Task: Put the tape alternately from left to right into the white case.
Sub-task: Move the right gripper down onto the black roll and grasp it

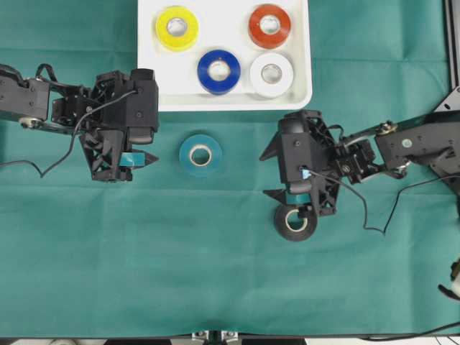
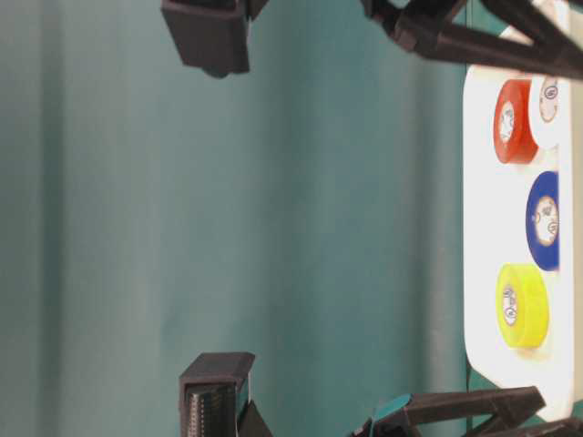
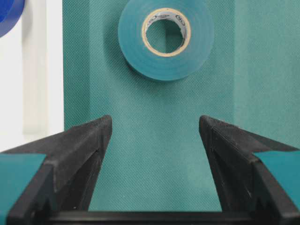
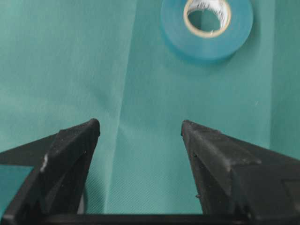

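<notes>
While four rolls already lie flat in the case [image 1: 147, 86], yellow [image 1: 177, 28], red [image 1: 269, 26], blue [image 1: 218, 71] and white [image 1: 272, 74], two remain on the cloth [image 1: 144, 259] below it. The teal roll [image 1: 200, 154] sits just below the case's near rim, squarely ahead of the left gripper [image 1: 147, 159], whose jaws stand wide and empty, evidently lined up for it. The black roll [image 1: 295, 222] lies further below, partly under the right gripper [image 1: 273, 172], likewise spread and holding nothing
</notes>
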